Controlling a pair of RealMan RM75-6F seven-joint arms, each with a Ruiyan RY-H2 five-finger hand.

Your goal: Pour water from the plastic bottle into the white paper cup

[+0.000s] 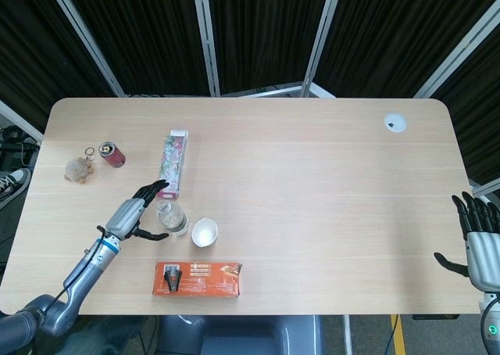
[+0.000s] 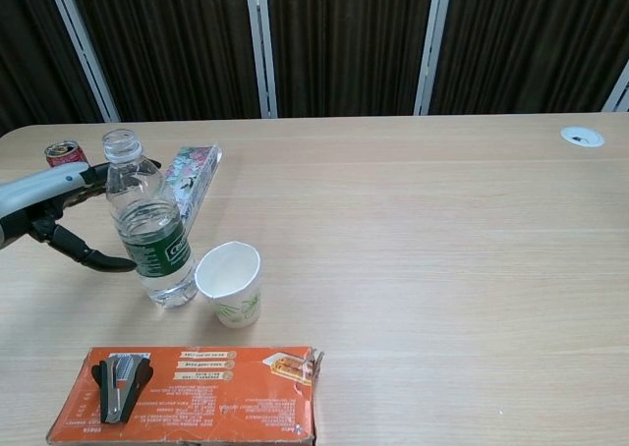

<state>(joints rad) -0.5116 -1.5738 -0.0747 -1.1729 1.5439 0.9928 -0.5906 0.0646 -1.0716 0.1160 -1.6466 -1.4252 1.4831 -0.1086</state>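
An uncapped clear plastic bottle (image 2: 151,225) with a green label stands upright left of centre, partly filled; from above the bottle (image 1: 172,217) shows near the table's front. Right beside it stands the empty white paper cup (image 2: 232,283), seen from above as the cup (image 1: 204,231). My left hand (image 1: 134,212) is open at the bottle's left side, fingers spread behind it and thumb in front; in the chest view the left hand (image 2: 54,203) does not visibly grip it. My right hand (image 1: 482,243) is open at the table's far right edge.
An orange box (image 1: 197,279) with a stapler on it lies in front of the cup. A flowered carton (image 1: 172,163) lies behind the bottle. A red can (image 1: 111,153) and a small plush keyring (image 1: 79,168) sit at the left. A white grommet (image 1: 394,122) is at the back right.
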